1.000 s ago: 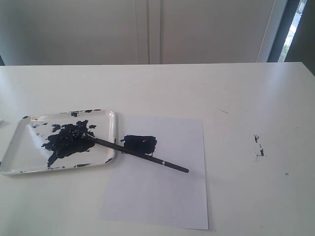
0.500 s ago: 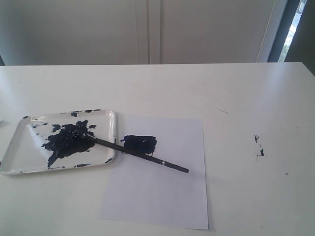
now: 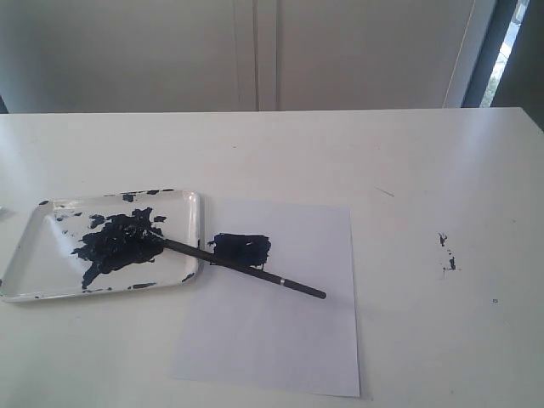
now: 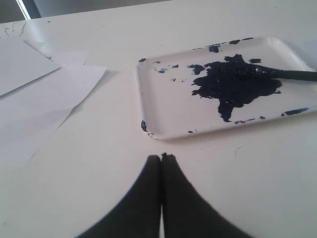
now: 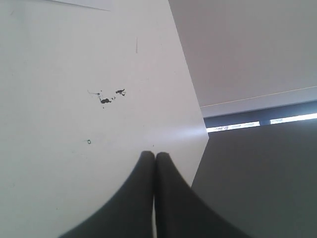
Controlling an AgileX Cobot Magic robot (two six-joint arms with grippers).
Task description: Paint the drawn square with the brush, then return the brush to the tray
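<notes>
Shows the small drawn square [image 3: 240, 247] filled in as a dark navy patch near the upper left of the white paper sheet [image 3: 280, 340], on a plain white table [image 3: 408, 161]. Finds the long thin black brush [image 3: 246, 270] with its narrow silver band lying aslant: paint-soaked tip down in the big navy blotch of the shallow white rectangular tray [image 3: 25, 255], shaft propped across the raised rim, handle running out over the paper past the lower edge of the patch. Looks laid that way to keep the wet bristles over the tray and off the sheet, though only partly inside, so counts as returned loosely at best. Catches neither arm in the exterior view. Puts the left gripper [image 4: 161, 157] high above the table, back from the tray, black fingers pressed together on nothing, loose white sheets [image 4: 49, 94] off to one side. Puts the right gripper [image 5: 149, 154] likewise closed and empty, near the table edge by some small dark paint specks [image 5: 106, 97], well apart from paper and brush. Reads as both arms parked clear with the painting done.
</notes>
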